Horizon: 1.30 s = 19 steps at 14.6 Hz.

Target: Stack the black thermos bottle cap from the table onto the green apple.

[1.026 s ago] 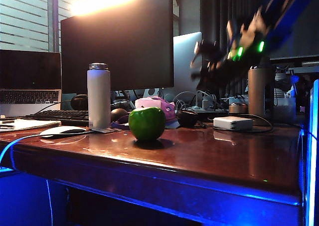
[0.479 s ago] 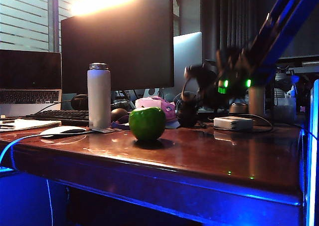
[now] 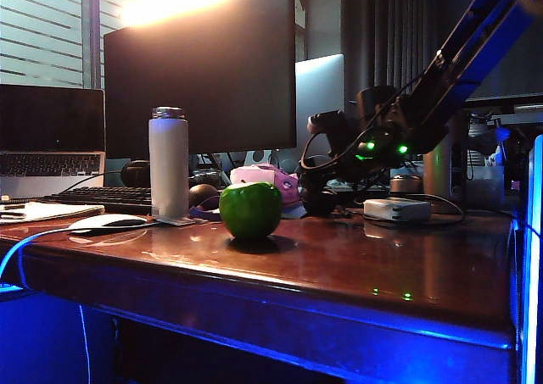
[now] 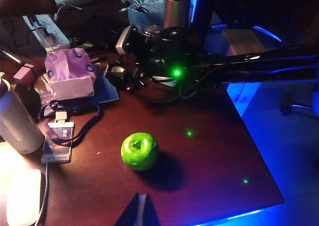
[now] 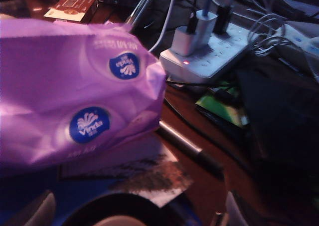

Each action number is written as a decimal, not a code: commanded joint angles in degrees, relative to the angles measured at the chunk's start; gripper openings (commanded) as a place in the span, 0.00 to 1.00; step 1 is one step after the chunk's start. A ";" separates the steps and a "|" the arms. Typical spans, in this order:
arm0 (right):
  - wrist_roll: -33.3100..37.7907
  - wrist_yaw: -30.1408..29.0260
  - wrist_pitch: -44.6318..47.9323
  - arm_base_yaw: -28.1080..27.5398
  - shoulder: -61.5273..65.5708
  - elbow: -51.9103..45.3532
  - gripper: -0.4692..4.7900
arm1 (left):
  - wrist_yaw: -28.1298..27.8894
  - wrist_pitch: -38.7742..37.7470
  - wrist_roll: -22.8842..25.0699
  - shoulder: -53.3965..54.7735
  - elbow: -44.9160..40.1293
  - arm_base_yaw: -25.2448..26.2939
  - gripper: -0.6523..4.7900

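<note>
While right pincer gapes, left pincer shows cropped.

- White bottle upright, steel top.
- Dark monitor behind it.
- Purple tissue pack beside white power strip.
- White mouse near the front-left edge.

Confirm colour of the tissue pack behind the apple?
Purple-pink tissue pack with blue round logos; right wrist view shows it best.

Right hand, now lower, over cap.
</note>
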 commanded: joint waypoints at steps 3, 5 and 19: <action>1.33 -1.14 -3.19 0.11 4.02 5.84 1.00 | 0.28 0.33 0.17 -0.15 0.09 0.00 0.12; 1.40 -1.14 -4.04 0.11 5.31 6.95 1.00 | 0.28 0.28 0.17 -0.15 0.09 0.00 0.12; 4.76 0.61 -5.75 -0.22 6.12 6.95 0.67 | 0.28 0.31 0.17 -0.15 0.09 0.00 0.12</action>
